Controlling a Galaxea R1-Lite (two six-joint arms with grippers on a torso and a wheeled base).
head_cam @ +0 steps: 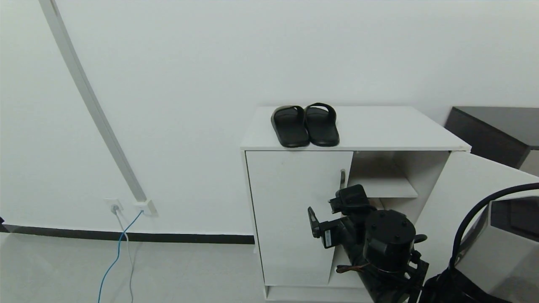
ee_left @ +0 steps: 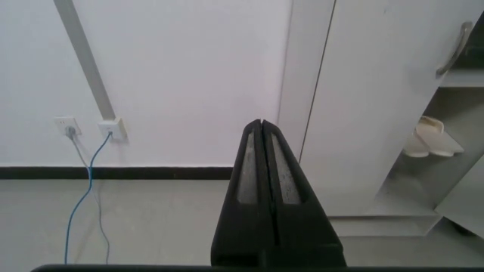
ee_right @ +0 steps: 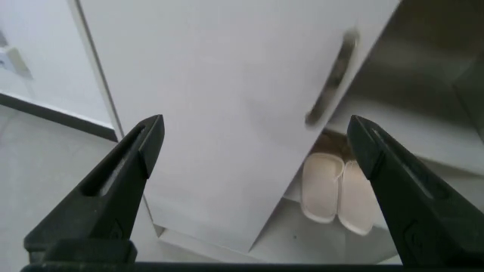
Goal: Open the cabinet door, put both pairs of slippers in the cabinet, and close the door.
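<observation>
The cabinet's (head_cam: 379, 126) right door (head_cam: 463, 198) stands open. The pale pair of slippers (ee_right: 338, 189) already lies low inside the cabinet. The black pair (head_cam: 305, 125) sits on top of the cabinet, not yet put in; after that the door needs closing. The right tool (ee_right: 255, 125) is spread wide and empty, facing the cabinet's shut left door (head_cam: 294, 210) near its handle (ee_right: 330, 83). The left tool (ee_left: 262, 136) is clenched on nothing, out before the cabinet's left side.

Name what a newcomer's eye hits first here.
A black pair of slippers sits on top of the white cabinet. Its right door stands open, with a pale pair of slippers low inside. The right gripper, jaws apart, faces the shut left door.
</observation>
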